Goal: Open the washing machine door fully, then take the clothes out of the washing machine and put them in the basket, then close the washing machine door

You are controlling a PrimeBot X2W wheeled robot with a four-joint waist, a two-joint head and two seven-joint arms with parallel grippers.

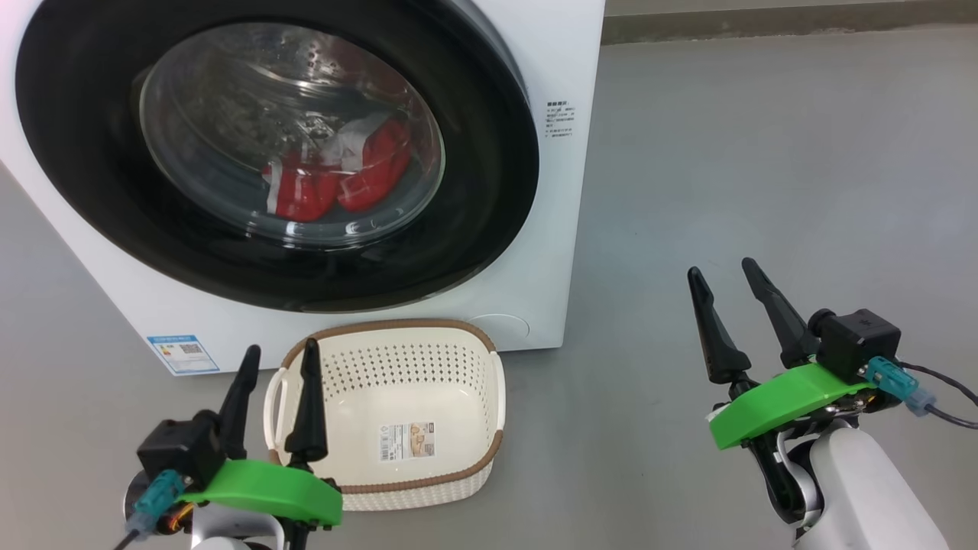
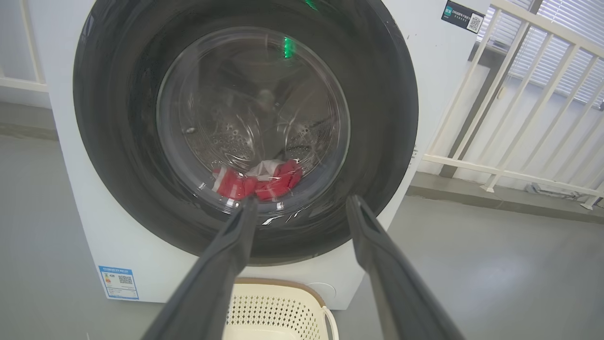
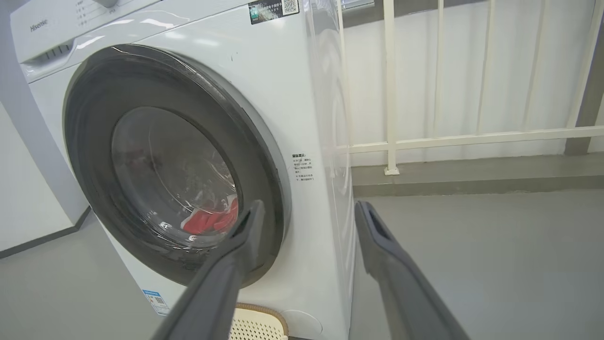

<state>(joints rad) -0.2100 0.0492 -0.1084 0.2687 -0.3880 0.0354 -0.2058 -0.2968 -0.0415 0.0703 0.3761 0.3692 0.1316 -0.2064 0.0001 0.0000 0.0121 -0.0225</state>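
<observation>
The door [image 1: 489, 153] of the washer [image 1: 565, 69] stands shut on the red clothes [image 1: 336, 179] heaped low inside, while the empty basket [image 1: 382, 327] sits on the smooth grey floor [image 1: 764, 153] just before it, apparently placed to catch the load. The left gripper [image 1: 281, 347] and right gripper [image 1: 721, 266] hover with fingers spread, holding nothing; a white railing [image 3: 391, 85] lines the room beside the washer.

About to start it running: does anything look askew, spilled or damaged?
Nothing stands out. The door is shut on the washer, clothes inside; the basket stands upright and empty in front; left gripper and right gripper are open, holding nothing.
</observation>
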